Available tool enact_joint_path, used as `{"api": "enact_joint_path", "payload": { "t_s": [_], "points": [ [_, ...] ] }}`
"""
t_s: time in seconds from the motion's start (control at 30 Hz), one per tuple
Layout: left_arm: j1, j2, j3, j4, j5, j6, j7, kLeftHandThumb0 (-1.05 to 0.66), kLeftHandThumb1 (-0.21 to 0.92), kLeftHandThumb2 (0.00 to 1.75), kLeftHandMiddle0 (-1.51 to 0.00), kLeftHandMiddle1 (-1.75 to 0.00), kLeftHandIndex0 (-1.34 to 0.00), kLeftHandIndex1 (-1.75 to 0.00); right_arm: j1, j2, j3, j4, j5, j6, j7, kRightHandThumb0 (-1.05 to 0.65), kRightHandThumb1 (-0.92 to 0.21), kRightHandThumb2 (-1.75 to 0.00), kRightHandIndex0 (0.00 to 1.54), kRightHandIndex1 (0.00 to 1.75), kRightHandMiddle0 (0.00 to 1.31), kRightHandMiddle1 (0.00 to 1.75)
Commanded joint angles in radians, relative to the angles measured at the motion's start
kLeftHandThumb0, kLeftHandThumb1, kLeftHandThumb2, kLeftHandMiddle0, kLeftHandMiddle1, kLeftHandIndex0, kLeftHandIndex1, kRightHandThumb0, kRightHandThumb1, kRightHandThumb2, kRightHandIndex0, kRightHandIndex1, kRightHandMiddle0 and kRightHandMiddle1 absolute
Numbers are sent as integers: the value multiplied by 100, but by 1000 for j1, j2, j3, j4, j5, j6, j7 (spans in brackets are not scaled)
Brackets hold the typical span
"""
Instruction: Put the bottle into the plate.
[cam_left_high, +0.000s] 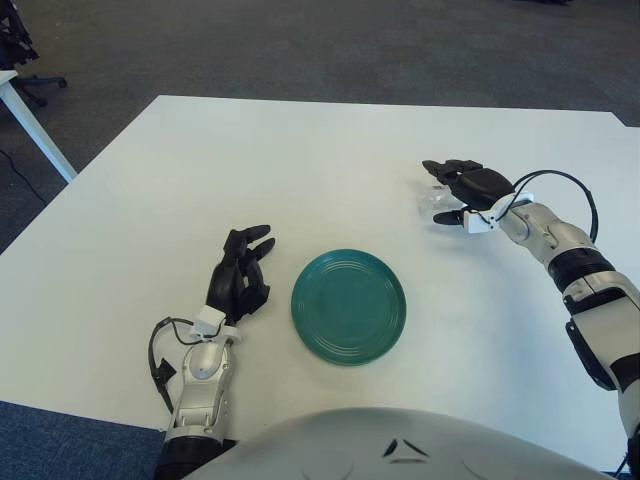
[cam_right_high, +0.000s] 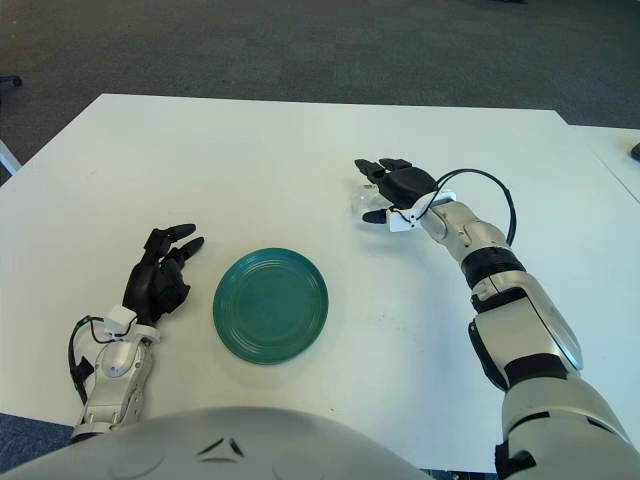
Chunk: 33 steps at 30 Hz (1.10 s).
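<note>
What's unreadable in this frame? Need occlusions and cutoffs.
- Bottle: clear, mostly covered by the right robot hand in both eye views; cap, label and fill level unreadable.
- Grip contact: whether the fingers actually close on the bottle is hidden behind the palm.
- Left robot hand, beside the green plate on its left: contact with the table cannot be judged.
- Near table edge: blocked by the robot's torso.

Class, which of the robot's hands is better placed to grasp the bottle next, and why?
The right hand: its fingers arch over the small clear plastic bottle, while the left hand sits left of the round green plate.
</note>
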Motion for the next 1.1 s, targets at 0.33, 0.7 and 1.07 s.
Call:
{"api": "enact_joint_path", "payload": {
  "t_s": [0.33, 0.7, 1.07],
  "points": [
    [40, 2, -13, 43, 8, -10, -5, -75, 92, 97, -46, -42, -17, -105, 28, 30, 14, 55, 32, 4, -30, -105, -92, -65, 0, 0, 0, 0],
    [55, -8, -25, 12, 22, -12, 8, -74, 92, 98, -46, -42, -17, -105, 47, 42, 19, 82, 42, 7, -45, -105, -92, -66, 0, 0, 0, 0],
    [83, -12, -36, -24, 13, -11, 1, -74, 92, 100, -45, -41, -16, -105, 78, 46, 16, 89, 68, 12, -60, -105, -92, -66, 0, 0, 0, 0]
  ]
}}
